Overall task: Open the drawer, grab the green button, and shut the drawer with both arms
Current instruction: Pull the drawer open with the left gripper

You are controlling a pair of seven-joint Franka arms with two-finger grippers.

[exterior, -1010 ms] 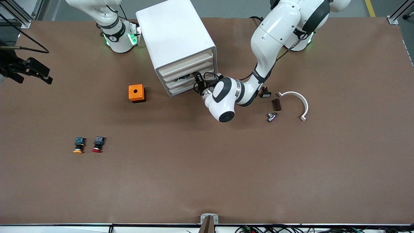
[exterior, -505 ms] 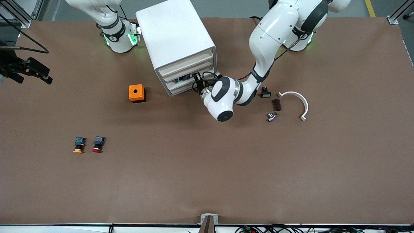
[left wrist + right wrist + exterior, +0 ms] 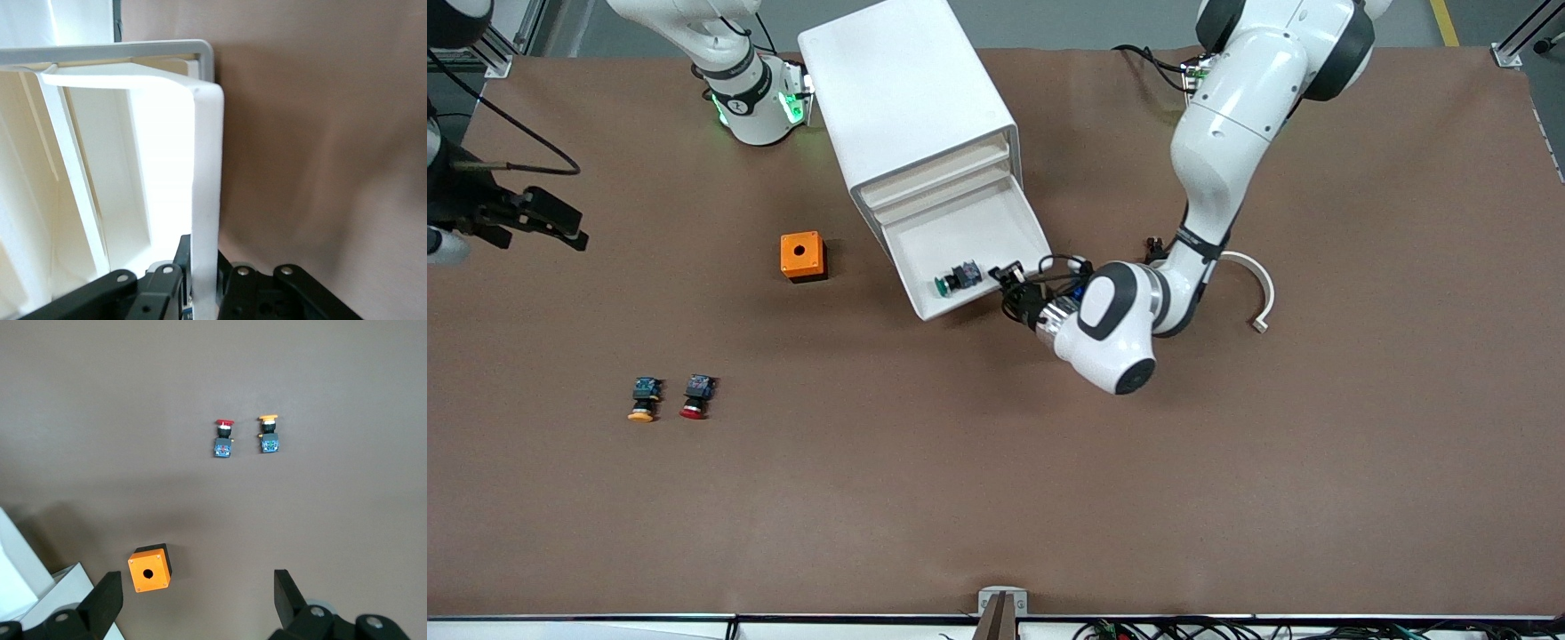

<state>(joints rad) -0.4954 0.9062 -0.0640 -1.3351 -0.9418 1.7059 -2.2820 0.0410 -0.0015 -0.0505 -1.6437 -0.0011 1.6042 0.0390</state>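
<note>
The white drawer cabinet (image 3: pixel 907 89) stands near the arms' bases. Its lowest drawer (image 3: pixel 960 233) is pulled out. The green-capped button (image 3: pixel 951 282) lies on its side in the drawer, close to the front wall. My left gripper (image 3: pixel 1011 283) is shut on the drawer's front wall at the corner toward the left arm's end. In the left wrist view the fingers (image 3: pixel 160 283) pinch the white wall (image 3: pixel 205 187); the button is hidden there. My right gripper (image 3: pixel 560 227) is open and empty, held high over the right arm's end of the table (image 3: pixel 197 587).
An orange box (image 3: pixel 802 256) with a hole stands beside the cabinet, also in the right wrist view (image 3: pixel 149 569). Yellow-capped (image 3: pixel 643 400) and red-capped (image 3: pixel 696 397) buttons lie nearer the front camera. A white curved piece (image 3: pixel 1254 284) and a small black part (image 3: pixel 1154 244) lie by the left arm.
My left gripper has pulled the lowest drawer out toward the front camera, and the green button now shows inside. The right gripper has shifted slightly.
</note>
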